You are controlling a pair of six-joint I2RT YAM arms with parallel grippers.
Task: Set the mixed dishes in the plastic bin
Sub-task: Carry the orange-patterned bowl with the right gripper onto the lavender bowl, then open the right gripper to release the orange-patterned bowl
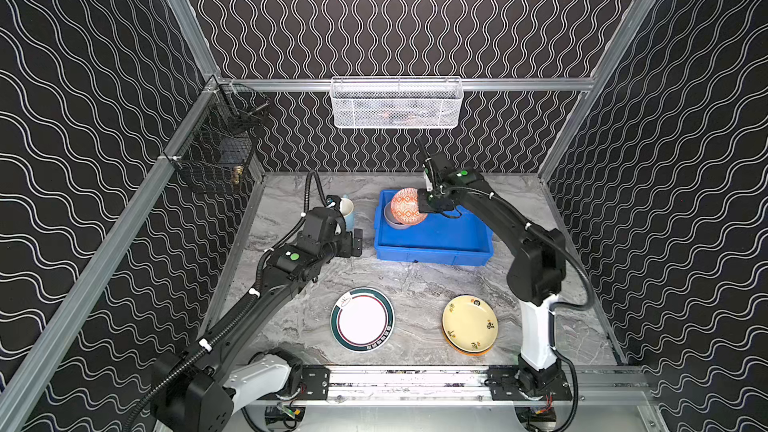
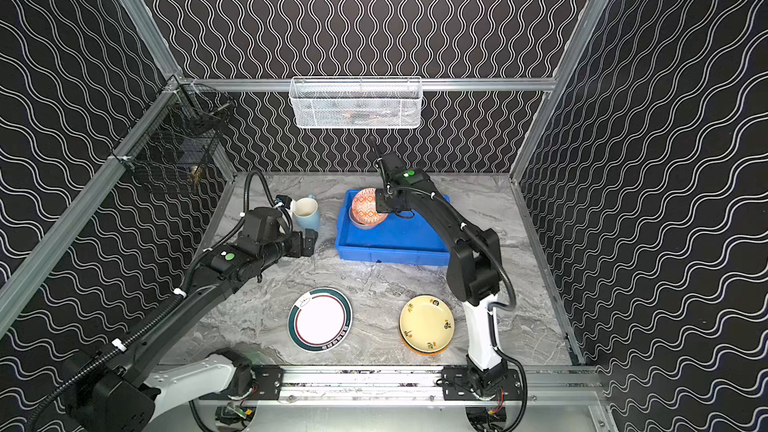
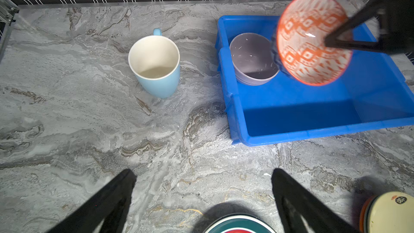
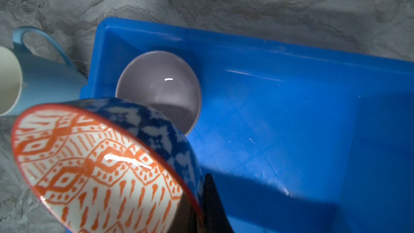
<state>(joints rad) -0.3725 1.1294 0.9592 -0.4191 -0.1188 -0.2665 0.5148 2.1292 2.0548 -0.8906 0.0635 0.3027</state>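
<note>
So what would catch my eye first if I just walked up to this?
Probably the orange-patterned bowl, held tilted by the right arm's fingers over the bright blue bin at the back of the table, where a lavender bowl already sits. Then the pale blue mug left of the bin, and the white plate and yellow plate near the front edge.

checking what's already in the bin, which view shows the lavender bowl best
Left wrist: the lavender bowl sits nearly whole in the blue bin. Right wrist: the orange-patterned bowl covers part of it. Both top views show only a sliver.
</note>
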